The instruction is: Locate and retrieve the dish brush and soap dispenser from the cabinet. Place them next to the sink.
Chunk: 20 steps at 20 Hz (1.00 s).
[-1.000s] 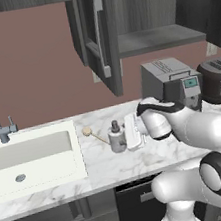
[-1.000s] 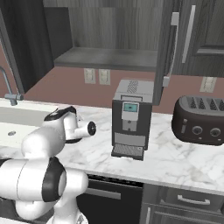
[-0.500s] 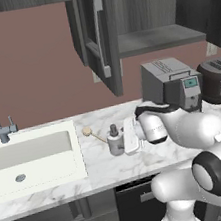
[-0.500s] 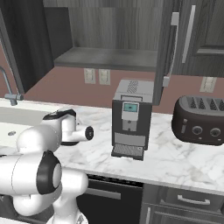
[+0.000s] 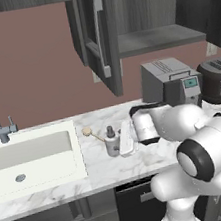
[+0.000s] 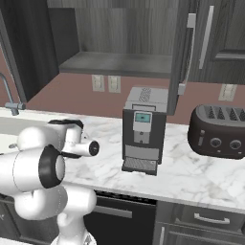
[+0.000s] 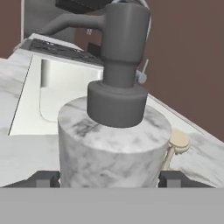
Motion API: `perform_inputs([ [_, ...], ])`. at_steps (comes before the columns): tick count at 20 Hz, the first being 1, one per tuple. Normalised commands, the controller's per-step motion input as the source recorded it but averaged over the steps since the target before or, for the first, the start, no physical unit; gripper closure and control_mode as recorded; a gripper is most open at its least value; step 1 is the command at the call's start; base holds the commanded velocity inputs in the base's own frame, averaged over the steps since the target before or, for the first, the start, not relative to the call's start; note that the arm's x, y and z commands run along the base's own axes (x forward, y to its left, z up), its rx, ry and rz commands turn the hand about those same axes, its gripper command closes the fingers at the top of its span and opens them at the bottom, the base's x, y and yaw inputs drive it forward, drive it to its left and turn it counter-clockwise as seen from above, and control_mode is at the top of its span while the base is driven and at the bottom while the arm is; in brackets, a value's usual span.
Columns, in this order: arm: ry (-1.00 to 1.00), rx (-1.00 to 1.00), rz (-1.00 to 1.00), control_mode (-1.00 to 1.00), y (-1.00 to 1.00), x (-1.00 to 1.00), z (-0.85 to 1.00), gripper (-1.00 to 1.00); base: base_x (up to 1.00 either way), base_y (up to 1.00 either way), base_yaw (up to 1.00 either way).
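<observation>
The two dark jaws of the gripper (image 7: 108, 178) stand apart, one on each side of the soap dispenser (image 7: 114, 144), close against its marbled body; whether they actually press on it cannot be told. In the hand view the bottle stands upright between the fingertips (image 7: 43, 178), its dark grey pump top rising above. From the left base view the soap dispenser (image 5: 112, 141) stands on the marble counter (image 5: 106, 166), a short way right of the white sink (image 5: 34, 160). The dish brush (image 5: 92, 133) lies on the counter just behind the bottle, its round pale head toward the sink. The cabinet (image 5: 133, 18) above hangs open, its shelf bare. A grey coffee machine (image 6: 142, 129) and a dark toaster (image 6: 217, 131) stand on the counter further right.
</observation>
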Motion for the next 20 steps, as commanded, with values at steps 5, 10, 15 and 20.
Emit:
perform_inputs([
  [5, 0.0, 0.0, -0.09, -1.0, 0.12, 0.13, -0.35, 1.0, 0.0, 0.0, 0.0],
  [10, 0.0, 0.0, -0.06, -1.0, 0.15, 0.13, -0.37, 1.0, 0.0, 0.0, 0.0],
  [15, -0.02, 0.01, -0.02, -1.0, 0.2, 0.04, -0.4, 1.0, 0.0, 0.0, 0.0],
  [20, -0.12, 0.04, 0.0, -1.0, 0.24, -0.01, -0.48, 1.0, 0.0, 0.0, 0.0],
])
